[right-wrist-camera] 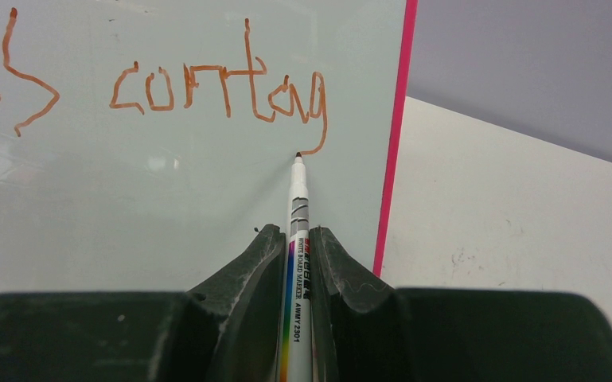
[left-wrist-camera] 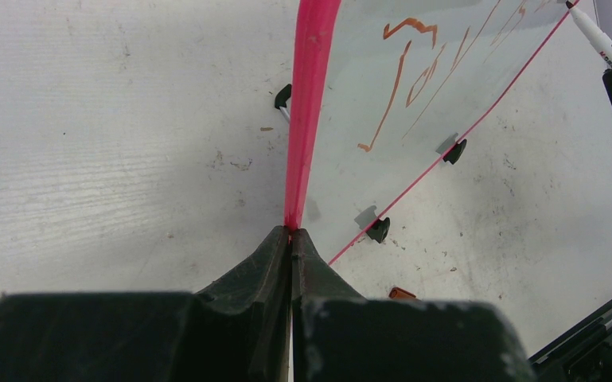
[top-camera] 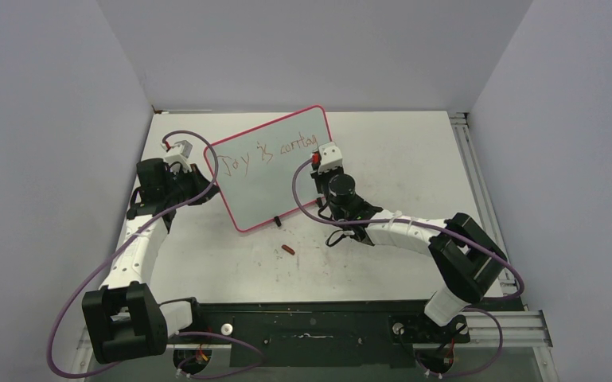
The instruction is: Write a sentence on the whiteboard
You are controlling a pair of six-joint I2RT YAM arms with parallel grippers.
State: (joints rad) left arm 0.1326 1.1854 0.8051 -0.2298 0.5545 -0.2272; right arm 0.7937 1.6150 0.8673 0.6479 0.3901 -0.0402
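Note:
The whiteboard (top-camera: 267,187), white-grey with a pink-red frame, stands tilted at the back middle of the table. My left gripper (top-camera: 204,173) (left-wrist-camera: 290,232) is shut on the frame of its left edge (left-wrist-camera: 309,103). The sentence (top-camera: 264,152) (right-wrist-camera: 223,91) in reddish-brown handwriting reads about "Joy is contag" and ends near the board's right edge. My right gripper (top-camera: 319,158) (right-wrist-camera: 298,235) is shut on a white whiteboard marker (right-wrist-camera: 298,278). The marker's tip (right-wrist-camera: 298,156) sits at the board's surface (right-wrist-camera: 167,199), at the tail of the last letter.
A small red-brown marker cap (top-camera: 287,250) (left-wrist-camera: 402,294) lies on the table in front of the board. Two black feet (left-wrist-camera: 378,230) (left-wrist-camera: 454,151) hold the board's lower edge. A metal rail (top-camera: 477,183) runs along the table's right side. Grey walls close in the back and sides.

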